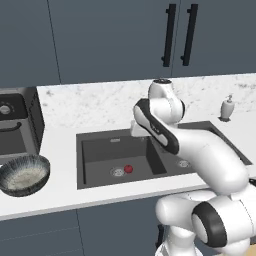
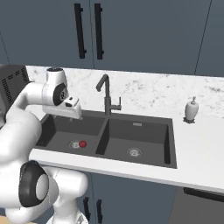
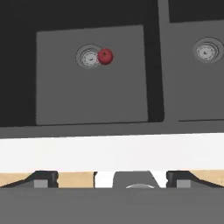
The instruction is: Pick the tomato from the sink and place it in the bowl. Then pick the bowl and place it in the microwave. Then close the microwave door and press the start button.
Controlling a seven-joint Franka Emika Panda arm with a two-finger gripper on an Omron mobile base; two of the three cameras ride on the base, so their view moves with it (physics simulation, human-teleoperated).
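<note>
Jaws wide open, nothing between them, hanging above the near edge of the desk [image 1: 60, 192] by the sink [image 1: 95, 170]. Bowl [image 1: 23, 173] sits on the desk left of the sink, well apart from it. Tomato [image 3: 105, 56] lies in the left basin, touching the drain [image 3: 89, 57]. Judgement: light, round, smooth, likely to roll and bruise. Grip across its widest middle from above, gently, fingers clear of the drain.

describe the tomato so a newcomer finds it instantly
Start at the dark double-basin sink in the white counter. In its left basin, the tomato sits on the floor touching the round metal drain. It is the one small red ball there.
</note>
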